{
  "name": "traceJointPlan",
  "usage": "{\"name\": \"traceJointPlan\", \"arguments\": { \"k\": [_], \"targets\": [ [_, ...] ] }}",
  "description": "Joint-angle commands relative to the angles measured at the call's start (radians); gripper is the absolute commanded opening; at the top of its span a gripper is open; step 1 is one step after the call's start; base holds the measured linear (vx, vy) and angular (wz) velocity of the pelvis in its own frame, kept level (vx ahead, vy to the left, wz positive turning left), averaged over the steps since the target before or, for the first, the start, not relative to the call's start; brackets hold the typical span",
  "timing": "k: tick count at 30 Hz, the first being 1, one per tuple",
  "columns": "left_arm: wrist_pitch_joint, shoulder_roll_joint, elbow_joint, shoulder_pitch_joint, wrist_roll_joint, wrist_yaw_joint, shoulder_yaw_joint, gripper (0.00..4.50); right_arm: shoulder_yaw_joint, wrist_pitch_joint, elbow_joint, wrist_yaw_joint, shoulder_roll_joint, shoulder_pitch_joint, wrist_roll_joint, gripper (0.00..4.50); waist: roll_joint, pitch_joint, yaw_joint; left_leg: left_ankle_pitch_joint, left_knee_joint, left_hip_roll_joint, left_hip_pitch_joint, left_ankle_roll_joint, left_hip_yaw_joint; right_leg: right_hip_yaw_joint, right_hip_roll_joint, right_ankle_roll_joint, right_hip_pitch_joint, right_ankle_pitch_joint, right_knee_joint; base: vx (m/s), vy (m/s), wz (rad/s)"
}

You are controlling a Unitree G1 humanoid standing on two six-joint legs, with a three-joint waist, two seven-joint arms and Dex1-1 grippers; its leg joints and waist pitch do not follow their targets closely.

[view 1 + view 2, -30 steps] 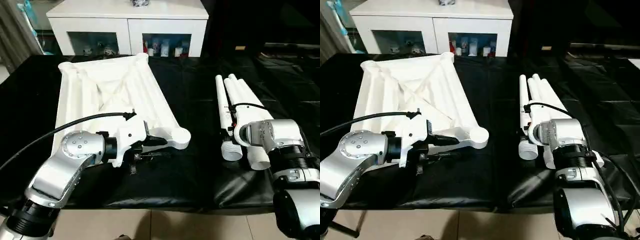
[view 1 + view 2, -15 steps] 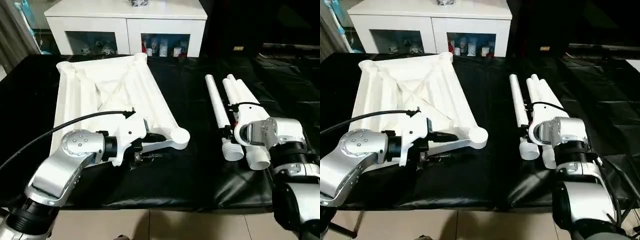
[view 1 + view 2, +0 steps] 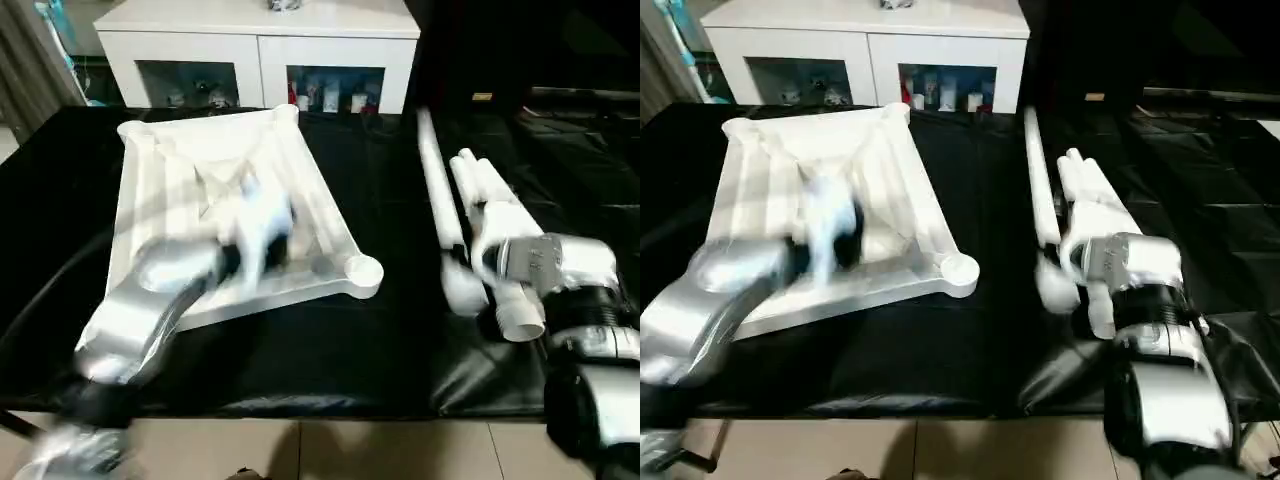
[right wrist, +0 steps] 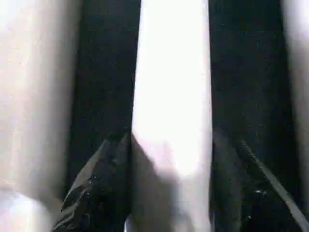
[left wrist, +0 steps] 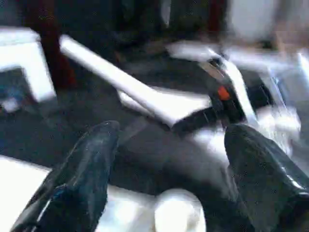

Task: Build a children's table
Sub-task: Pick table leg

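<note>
Lifted leg (right pincer clamped)

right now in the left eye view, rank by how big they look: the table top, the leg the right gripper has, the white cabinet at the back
1. table top, largest.
2. white cabinet, though it is farther away and cut off by the picture's edge, so this is unsure.
3. leg in the right gripper, long but thin, smallest.

Even indoor light falls from overhead. The glossy black tabletop cover shows soft glare streaks. The left arm is smeared by motion blur. The white table top glows bright. Both wrist views are soft and blurred.
</note>
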Motion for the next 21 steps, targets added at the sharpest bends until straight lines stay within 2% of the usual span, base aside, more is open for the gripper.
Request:
{"name": "traceJointPlan", "arguments": {
  "k": [1,4,7,9,11,14,18,21],
  "targets": [
    [0.043,-0.025,0.0,-0.012,-0.053,0.038,0.03,4.24,-0.024,-0.043,-0.096,0.067,0.002,0.014,0.057,1.88,-0.013,-0.078,0.006,-0.032,-0.061,0.028,0.016,0.053,0.0,0.017,-0.026,-0.286,0.06,0.156,-0.046,0.0,0.0,0.0],
    [0.117,-0.122,0.0,-0.055,-0.147,0.103,0.087,4.48,-0.061,-0.011,-0.238,0.204,0.028,0.06,0.191,1.88,-0.015,-0.078,0.011,-0.034,-0.058,0.032,0.017,0.094,0.002,0.017,-0.026,-0.309,0.059,0.155,-0.049,0.0,0.0,0.0],
    [0.16,-0.199,0.033,-0.121,-0.216,0.182,0.162,4.5,-0.057,0.016,-0.358,0.31,0.033,0.116,0.287,1.88,-0.015,-0.078,0.015,-0.04,-0.058,0.035,0.019,0.107,-0.002,0.015,-0.026,-0.316,0.056,0.13,-0.052,0.0,0.0,0.0],
    [0.166,-0.215,0.046,-0.143,-0.232,0.203,0.185,4.5,-0.047,0.018,-0.384,0.332,0.029,0.131,0.301,1.88,-0.016,-0.075,0.019,-0.06,-0.059,0.036,0.021,0.101,-0.003,0.014,-0.027,-0.317,0.054,0.094,-0.057,0.0,0.0,0.0],
    [0.199,-0.254,0.079,-0.21,-0.329,0.251,0.254,4.5,-0.015,0.018,-0.459,0.398,0.015,0.178,0.338,1.88,-0.019,-0.071,0.021,-0.084,-0.062,0.034,0.02,0.081,-0.002,0.015,-0.029,-0.299,0.055,0.025,-0.062,0.0,0.0,0.0],
    [0.218,-0.272,0.1,-0.247,-0.374,0.275,0.287,4.5,0.001,0.035,-0.516,0.441,0.0,0.204,0.369,1.88,-0.02,-0.07,0.023,-0.092,-0.065,0.033,0.018,0.073,-0.005,0.013,-0.029,-0.275,0.054,-0.024,-0.067,0.0,0.0,0.0],
    [0.24,-0.289,0.112,-0.268,-0.39,0.301,0.31,4.5,0.016,0.048,-0.553,0.462,-0.013,0.22,0.382,1.88,-0.017,-0.069,0.024,-0.091,-0.064,0.034,0.02,0.062,-0.006,0.014,-0.029,-0.256,0.049,-0.042,-0.071,0.0,0.0,0.0],
    [0.26,-0.294,0.124,-0.27,-0.394,0.322,0.313,4.5,0.029,0.056,-0.585,0.474,-0.023,0.235,0.397,1.88,-0.014,-0.07,0.025,-0.086,-0.064,0.032,0.019,0.058,-0.007,0.014,-0.029,-0.254,0.049,-0.033,-0.071,0.0,0.0,0.0]
  ]
}}
